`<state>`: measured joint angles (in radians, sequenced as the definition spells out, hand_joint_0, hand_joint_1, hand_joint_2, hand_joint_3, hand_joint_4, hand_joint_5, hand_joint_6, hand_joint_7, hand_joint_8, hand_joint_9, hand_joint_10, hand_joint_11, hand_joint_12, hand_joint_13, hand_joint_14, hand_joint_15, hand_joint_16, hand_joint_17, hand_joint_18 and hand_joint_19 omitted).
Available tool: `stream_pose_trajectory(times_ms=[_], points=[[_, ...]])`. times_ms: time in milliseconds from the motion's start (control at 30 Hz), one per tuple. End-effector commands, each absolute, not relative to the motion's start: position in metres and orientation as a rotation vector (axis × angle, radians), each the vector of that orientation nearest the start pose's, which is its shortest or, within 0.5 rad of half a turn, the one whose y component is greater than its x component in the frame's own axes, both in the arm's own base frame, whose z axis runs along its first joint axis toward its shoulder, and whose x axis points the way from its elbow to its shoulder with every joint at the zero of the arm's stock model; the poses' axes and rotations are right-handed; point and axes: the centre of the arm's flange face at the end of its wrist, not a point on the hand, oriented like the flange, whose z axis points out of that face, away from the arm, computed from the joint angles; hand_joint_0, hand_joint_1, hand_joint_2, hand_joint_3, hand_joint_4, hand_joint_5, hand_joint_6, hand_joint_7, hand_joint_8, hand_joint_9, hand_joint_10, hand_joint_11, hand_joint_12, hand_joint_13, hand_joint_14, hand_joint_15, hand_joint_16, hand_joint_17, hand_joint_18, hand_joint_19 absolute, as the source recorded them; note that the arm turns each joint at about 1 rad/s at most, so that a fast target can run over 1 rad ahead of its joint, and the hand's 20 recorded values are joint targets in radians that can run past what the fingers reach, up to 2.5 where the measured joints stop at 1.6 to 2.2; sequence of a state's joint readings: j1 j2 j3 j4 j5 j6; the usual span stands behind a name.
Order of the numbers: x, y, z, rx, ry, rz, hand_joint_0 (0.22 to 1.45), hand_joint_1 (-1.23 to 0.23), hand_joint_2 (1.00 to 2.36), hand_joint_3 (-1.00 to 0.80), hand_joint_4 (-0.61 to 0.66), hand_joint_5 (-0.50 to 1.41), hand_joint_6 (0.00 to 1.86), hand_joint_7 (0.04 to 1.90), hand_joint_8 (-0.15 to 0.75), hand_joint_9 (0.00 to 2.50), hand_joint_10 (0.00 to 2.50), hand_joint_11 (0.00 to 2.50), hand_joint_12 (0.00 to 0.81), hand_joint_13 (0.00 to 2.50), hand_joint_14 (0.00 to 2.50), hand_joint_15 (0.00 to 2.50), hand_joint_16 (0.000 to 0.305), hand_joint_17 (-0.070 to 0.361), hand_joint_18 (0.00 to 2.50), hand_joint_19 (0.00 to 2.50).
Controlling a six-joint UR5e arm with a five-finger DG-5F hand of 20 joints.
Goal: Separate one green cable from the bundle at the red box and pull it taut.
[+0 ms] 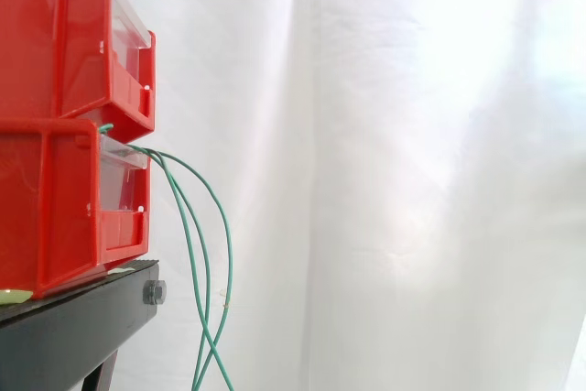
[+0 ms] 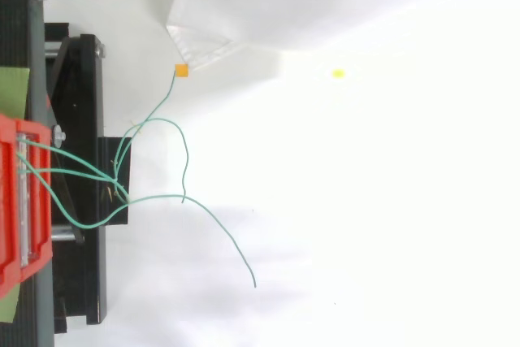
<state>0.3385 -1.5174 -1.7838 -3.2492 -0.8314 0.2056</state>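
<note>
**Green cables all slack at the lower red bin**

Green cables (image 1: pixel 212 341) come out of the front of the lower red bin (image 1: pixel 55 208), which has a second red bin (image 1: pixel 55 43) stacked on it. From the side they arc down past the edge of the black stand (image 1: pixel 73 327) and cross each other low down. From above they fan out of the bin, bunch together over the stand (image 2: pixel 122 190), then spread apart. One strand ends in a small orange tip (image 2: pixel 182 71), and another trails off furthest from the bin (image 2: pixel 236 247). Nothing's taut. Can't tell how the hand's fingers are set.
</note>
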Motion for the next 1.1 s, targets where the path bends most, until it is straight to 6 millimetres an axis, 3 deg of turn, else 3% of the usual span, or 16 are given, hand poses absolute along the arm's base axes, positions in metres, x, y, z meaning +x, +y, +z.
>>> stream_pose_trajectory(times_ms=[0, 1067], points=[[0.4526, -0.0536, 0.4097, 1.560, 0.986, 0.841, 0.53, -0.69, 1.00, -0.50, 0.23, -0.16, 0.50, 0.71, 0.294, 1.00, 0.02, 0.57, 0.429, 1.11, 0.02, 0.62, 0.039, 0.088, 0.53, 0.86], [0.4528, -0.0528, 0.4084, 1.561, 0.989, 0.839, 0.55, -0.70, 1.00, -0.50, 0.20, -0.16, 0.50, 0.74, 0.296, 1.04, 0.02, 0.59, 0.407, 1.09, 0.01, 0.59, 0.039, 0.087, 0.58, 0.90]])
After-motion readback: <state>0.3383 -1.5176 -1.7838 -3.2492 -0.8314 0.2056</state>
